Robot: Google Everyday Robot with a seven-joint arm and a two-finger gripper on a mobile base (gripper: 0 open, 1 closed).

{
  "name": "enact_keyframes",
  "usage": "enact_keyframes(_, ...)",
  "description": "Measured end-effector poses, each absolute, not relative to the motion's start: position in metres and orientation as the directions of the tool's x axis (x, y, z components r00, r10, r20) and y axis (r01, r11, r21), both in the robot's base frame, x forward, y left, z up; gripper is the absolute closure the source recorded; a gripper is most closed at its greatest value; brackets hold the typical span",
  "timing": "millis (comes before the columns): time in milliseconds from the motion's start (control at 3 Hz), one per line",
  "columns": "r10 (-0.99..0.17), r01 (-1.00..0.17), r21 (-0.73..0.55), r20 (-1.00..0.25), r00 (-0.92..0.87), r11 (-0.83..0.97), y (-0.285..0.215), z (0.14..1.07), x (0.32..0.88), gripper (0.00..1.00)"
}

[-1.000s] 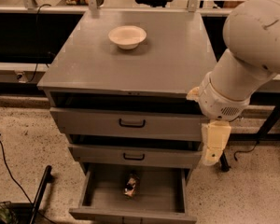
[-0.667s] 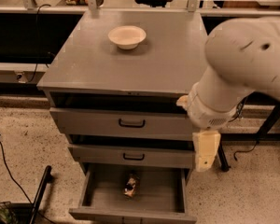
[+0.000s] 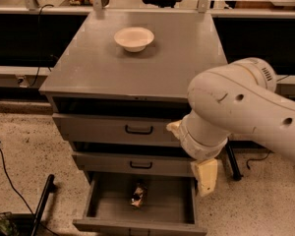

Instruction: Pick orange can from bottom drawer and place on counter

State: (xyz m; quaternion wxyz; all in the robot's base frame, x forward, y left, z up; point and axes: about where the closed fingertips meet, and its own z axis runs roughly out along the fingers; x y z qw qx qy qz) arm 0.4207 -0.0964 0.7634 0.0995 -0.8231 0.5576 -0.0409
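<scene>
The orange can (image 3: 137, 194) lies on its side in the middle of the open bottom drawer (image 3: 169, 208), which is pulled out below two upper drawers with black handles. The counter (image 3: 137, 70) is the flat grey top of the cabinet. My gripper (image 3: 205, 177) hangs at the end of the large white arm, over the right edge of the bottom drawer. It is to the right of the can and above it, not touching it. The arm hides the right ends of the two upper drawers.
A white bowl (image 3: 133, 38) stands on the back of the counter. The two upper drawers (image 3: 137, 129) stand slightly out. A black cable and a dark pole (image 3: 42, 203) lie on the speckled floor to the left. Tables and a chair stand behind.
My arm has swung left and toward the cabinet front, bringing the gripper from beside the cabinet to over the bottom drawer's right edge. The can has not moved.
</scene>
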Motion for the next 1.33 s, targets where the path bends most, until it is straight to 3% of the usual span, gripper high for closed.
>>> enact_keyframes(333, -0.911, -0.901, -0.149, -0.004, 0.413, -0.408, -0.079, 0.74, 0.421, 0.0)
enact_keyframes(667, -0.819, -0.813, -0.102, 0.085, 0.567, -0.573, -0.047, 0.693, 0.413, 0.0)
enact_keyframes(1333, -0.774, -0.773, -0.065, 0.121, 0.622, -0.632, -0.048, 0.656, 0.403, 0.0)
